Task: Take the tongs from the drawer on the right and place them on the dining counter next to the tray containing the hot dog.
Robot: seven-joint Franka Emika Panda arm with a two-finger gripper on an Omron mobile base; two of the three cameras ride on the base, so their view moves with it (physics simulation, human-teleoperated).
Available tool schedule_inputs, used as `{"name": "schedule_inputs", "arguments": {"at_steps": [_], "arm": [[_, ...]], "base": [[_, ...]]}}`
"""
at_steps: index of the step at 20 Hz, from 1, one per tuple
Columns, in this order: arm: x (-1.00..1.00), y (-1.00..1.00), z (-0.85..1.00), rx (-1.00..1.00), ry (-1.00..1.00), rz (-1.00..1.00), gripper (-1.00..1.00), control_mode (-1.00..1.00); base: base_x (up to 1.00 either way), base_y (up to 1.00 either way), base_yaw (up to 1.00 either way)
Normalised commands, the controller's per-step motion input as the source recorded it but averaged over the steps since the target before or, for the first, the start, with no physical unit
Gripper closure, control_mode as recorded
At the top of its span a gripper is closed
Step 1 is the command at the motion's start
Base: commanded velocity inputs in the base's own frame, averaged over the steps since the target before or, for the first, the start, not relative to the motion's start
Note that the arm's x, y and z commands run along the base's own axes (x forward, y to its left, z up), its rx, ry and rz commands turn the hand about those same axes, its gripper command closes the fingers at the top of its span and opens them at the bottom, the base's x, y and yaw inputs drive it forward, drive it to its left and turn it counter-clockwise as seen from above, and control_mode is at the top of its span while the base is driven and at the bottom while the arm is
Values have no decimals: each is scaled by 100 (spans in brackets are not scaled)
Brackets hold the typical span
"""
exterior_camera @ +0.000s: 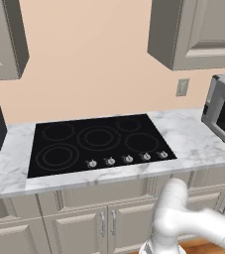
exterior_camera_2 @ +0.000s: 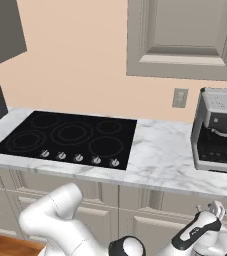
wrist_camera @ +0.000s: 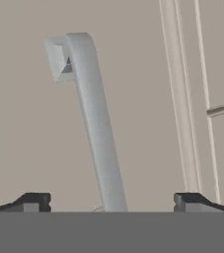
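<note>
Hand view puts the gripper [wrist_camera: 113, 202] right up against a taupe drawer front [wrist_camera: 29, 123], fingers [wrist_camera: 34, 201] spread wide with a grey bar handle [wrist_camera: 96, 128] running between them, nothing gripped. Right base view catches the hand low at the cabinet fronts [exterior_camera_2: 150, 220] under the marble top, beneath the coffee machine [exterior_camera_2: 217, 132]. Left base view has the black cooktop [exterior_camera: 99, 141] set in that marble counter [exterior_camera: 193, 136], and the white arm [exterior_camera: 183, 218] reaching low to the right; the drawer is shut and the tongs are nowhere I can make out.
</note>
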Motion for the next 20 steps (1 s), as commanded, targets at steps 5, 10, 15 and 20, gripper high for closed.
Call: {"name": "schedule_inputs", "arguments": {"at_steps": [5, 10, 15, 20], "arm": [[22, -10, -53, 0, -11, 0, -100, -100], [18, 0, -50, 1, -15, 0, -100, -100], [2, 0, -9, 0, -3, 0, -100, -100], [0, 0, 0, 0, 0, 0, 100, -100]], "base": [[0, 0, 0], [0, 0, 0], [0, 0, 0], [0, 0, 0]]}}
